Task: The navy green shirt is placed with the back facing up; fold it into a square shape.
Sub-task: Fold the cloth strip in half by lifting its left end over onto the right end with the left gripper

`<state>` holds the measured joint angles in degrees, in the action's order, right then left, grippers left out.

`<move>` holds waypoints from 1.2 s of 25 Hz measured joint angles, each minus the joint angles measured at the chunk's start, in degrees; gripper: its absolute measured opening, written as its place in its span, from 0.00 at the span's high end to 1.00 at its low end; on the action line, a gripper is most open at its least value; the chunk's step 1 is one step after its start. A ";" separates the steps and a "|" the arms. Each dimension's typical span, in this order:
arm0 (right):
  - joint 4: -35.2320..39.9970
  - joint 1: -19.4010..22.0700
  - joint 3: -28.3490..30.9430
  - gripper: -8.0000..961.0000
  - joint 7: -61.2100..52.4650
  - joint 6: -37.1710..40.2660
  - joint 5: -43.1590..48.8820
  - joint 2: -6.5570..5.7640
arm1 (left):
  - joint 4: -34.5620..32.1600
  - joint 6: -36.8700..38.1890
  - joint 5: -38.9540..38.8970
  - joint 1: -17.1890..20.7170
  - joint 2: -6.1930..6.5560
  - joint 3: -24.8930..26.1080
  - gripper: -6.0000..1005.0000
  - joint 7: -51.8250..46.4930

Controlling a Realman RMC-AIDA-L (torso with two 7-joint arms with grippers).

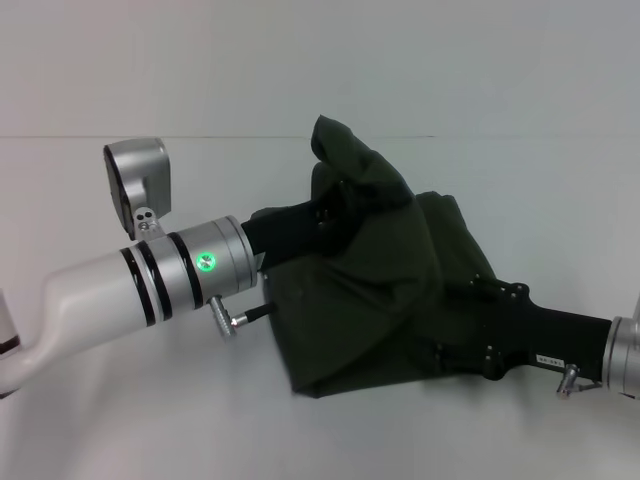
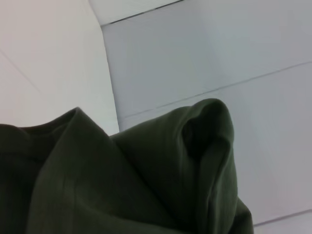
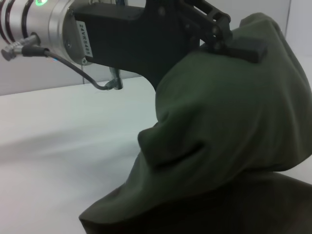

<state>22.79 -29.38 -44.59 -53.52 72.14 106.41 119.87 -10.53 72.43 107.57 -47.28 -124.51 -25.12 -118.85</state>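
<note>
Mid-fold: left gripper (image 1: 340, 200) lifts the navy green shirt (image 1: 390, 300), right gripper (image 1: 470, 310) buried beside it, grips unreadable; next, lay flat

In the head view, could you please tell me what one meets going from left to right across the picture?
Left arm's white and silver wrist → left pincer, at the raised shirt fold → navy green shirt → right pincer, low on the shirt's right side → right arm's silver wrist.
</note>
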 joint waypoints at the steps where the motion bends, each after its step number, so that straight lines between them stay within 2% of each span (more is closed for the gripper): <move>1: 0.03 0.04 0.04 0.06 0.00 0.00 0.00 0.00 | 0.24 -0.13 -0.02 -0.08 -0.01 -0.07 0.78 0.33; 17: 0.35 0.61 0.04 0.06 0.00 0.45 0.03 -0.05 | 1.70 0.21 -0.41 -0.69 -0.10 -0.05 0.75 6.71; 28: 3.19 5.78 4.24 0.06 -0.51 3.88 0.03 -0.25 | 3.80 0.02 -3.90 -0.86 -0.17 0.07 0.52 11.30; 30: 4.06 7.16 5.71 0.06 -0.53 4.96 0.02 -0.26 | 4.05 -0.24 -4.00 -0.94 -0.18 0.07 0.44 11.68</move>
<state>26.85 -22.22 -38.88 -54.05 77.10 106.43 119.61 -6.48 72.19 103.58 -48.22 -124.69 -25.04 -107.17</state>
